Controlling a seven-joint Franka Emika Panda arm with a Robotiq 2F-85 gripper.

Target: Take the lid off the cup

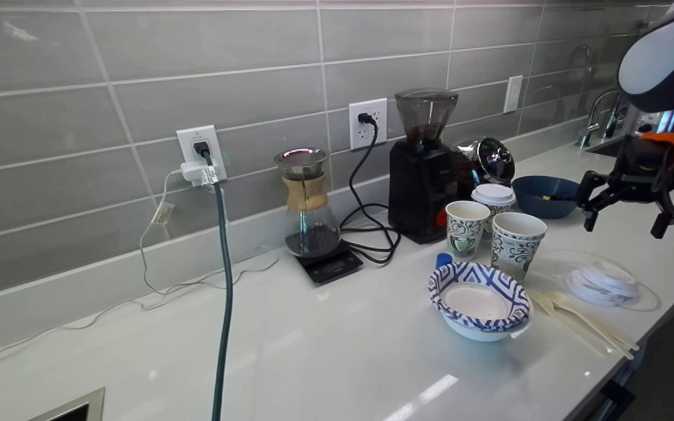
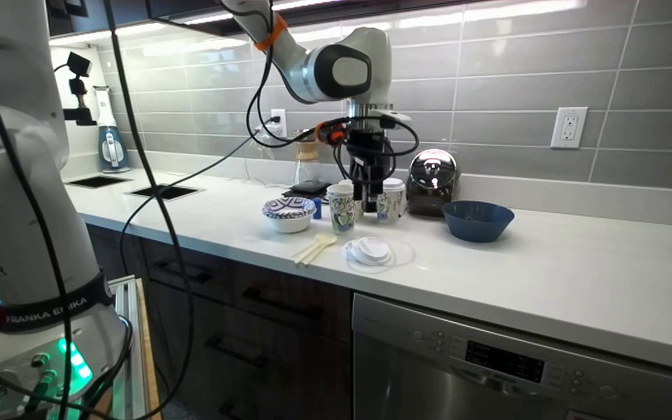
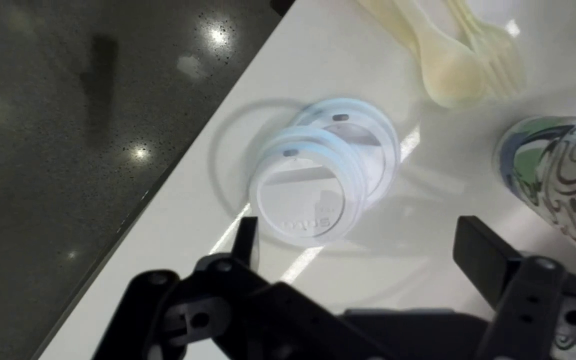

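The lid [image 1: 494, 193] is round and white and sits on a patterned white paper cup [image 1: 492, 210] behind two open cups. The lid [image 2: 393, 183] and cup [image 2: 391, 205] also show in the exterior view with the arm, just right of the gripper. The cup's inside is hidden. My gripper [image 1: 623, 227] is open and empty, pointing down above the counter. It also shows in an exterior view [image 2: 366, 203], in front of the cups. In the wrist view the open fingers [image 3: 360, 245] hang above the counter by loose white lids [image 3: 300, 200], not touching them. The lidded cup cannot be made out there.
Open paper cups [image 1: 467, 225] [image 1: 517, 242] stand before the lidded cup. A blue-patterned bowl [image 1: 480, 333], plastic cutlery [image 1: 583, 318] and loose lids [image 1: 603, 283] lie nearer the counter edge. A black grinder [image 1: 422, 187], a jar [image 2: 432, 184] and a blue bowl [image 2: 479, 221] stand close by.
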